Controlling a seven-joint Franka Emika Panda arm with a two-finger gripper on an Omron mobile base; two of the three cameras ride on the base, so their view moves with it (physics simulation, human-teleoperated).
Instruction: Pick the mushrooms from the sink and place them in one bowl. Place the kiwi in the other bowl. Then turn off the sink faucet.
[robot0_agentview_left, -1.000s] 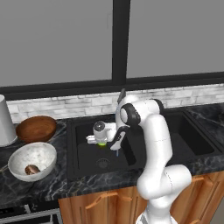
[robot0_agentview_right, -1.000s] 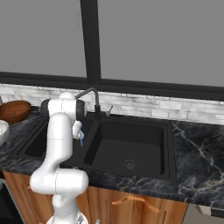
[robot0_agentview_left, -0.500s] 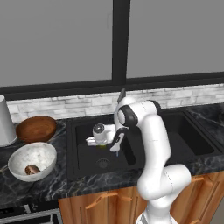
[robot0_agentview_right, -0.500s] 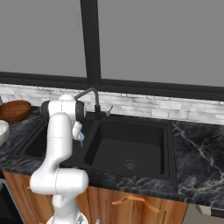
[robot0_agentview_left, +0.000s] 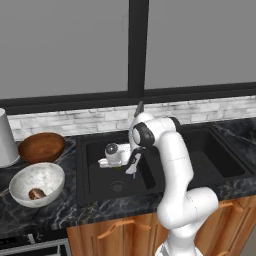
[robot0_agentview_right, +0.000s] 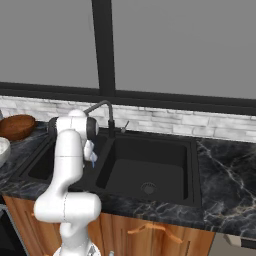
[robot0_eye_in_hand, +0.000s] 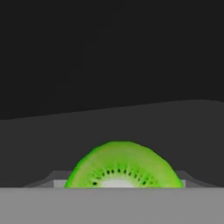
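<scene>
Slightly lower than a second before: tool (robot0_agentview_left: 116, 164) over round lime-green kiwi slice (robot0_eye_in_hand: 124, 166) in black double-basin sink (robot0_agentview_left: 96, 186); clenched or released, cannot tell. Tan-brown mushroom (robot0_agentview_left: 36, 193) already in white speckled stone bowl (robot0_agentview_left: 19, 176); reddish-brown wooden bowl (robot0_agentview_left: 41, 146) unfilled; slim dark grey faucet (robot0_agentview_right: 102, 111) pending.

A long black stone counter (robot0_agentview_left: 45, 212) with thin white veins runs along the wall on top of brown wooden cupboards (robot0_agentview_left: 112, 234). A big black sink (robot0_agentview_right: 150, 167) with two deep tubs is set into it. On the counter, left of the sink, sits a round reddish-brown wooden bowl (robot0_agentview_left: 41, 146). Just in front of it sits a wide white speckled bowl (robot0_agentview_left: 36, 183) with a small brown mushroom (robot0_agentview_left: 36, 193) inside. A tall white can (robot0_agentview_left: 6, 138) stands beside the wooden bowl.
</scene>
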